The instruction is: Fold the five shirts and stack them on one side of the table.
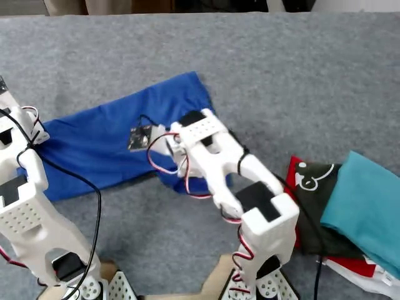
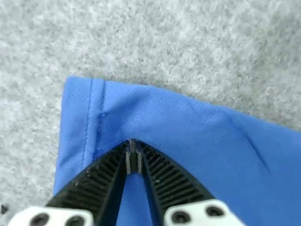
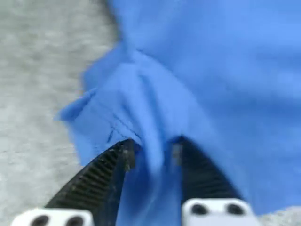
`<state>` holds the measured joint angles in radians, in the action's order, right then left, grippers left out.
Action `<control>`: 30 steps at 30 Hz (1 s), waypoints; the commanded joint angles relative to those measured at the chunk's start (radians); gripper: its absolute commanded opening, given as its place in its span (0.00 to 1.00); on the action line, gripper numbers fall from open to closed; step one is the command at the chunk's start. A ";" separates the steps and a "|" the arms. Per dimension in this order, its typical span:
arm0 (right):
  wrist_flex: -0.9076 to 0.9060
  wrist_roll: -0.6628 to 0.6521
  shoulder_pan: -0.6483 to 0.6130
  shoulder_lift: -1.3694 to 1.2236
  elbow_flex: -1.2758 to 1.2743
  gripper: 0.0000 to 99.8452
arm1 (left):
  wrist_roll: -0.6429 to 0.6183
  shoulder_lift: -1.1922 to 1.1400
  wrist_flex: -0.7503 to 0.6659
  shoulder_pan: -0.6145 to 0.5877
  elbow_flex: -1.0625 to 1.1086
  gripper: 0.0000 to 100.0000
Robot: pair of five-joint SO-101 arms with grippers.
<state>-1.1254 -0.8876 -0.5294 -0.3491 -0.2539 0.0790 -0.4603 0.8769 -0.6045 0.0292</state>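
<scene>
The blue shirt (image 1: 106,147), lying on the table (image 1: 281,75), is pinched near its hemmed corner by the left gripper (image 2: 133,153) and at a raised fold by the right gripper (image 3: 150,157), apparently so that 1 fold can be made.

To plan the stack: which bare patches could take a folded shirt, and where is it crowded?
Free: the far strip of table beyond the blue shirt, and the near patch between left arm and right arm. Crowded: the near right, with the shirt pile, and the centre, under the right arm.
</scene>
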 commanded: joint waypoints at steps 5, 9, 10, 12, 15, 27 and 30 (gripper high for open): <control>-0.097 -0.012 0.041 -0.022 0.150 0.00 | 0.003 0.001 0.006 -0.011 -0.029 0.02; -0.203 -0.012 0.031 -0.024 0.335 0.00 | 0.003 0.001 0.006 -0.011 -0.029 0.02; -0.221 -0.012 0.031 -0.027 0.378 0.00 | 0.003 0.001 0.006 -0.011 -0.029 0.02; -0.255 -0.012 0.031 -0.048 0.473 0.00 | 0.003 0.001 0.006 -0.011 -0.029 0.02; -0.311 -0.015 0.031 -0.125 0.639 0.00 | 0.003 0.001 0.006 -0.011 -0.028 0.02; -0.471 -0.153 0.031 -0.656 1.458 0.01 | 0.003 0.001 0.006 -0.009 -0.026 0.02; -0.471 -0.153 0.030 -0.766 1.621 0.03 | 0.003 0.001 0.006 -0.009 -0.026 0.02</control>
<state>-1.5904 -1.0319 -0.5048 -1.0487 1.1745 0.0790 -0.4603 0.8769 -0.6045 0.0292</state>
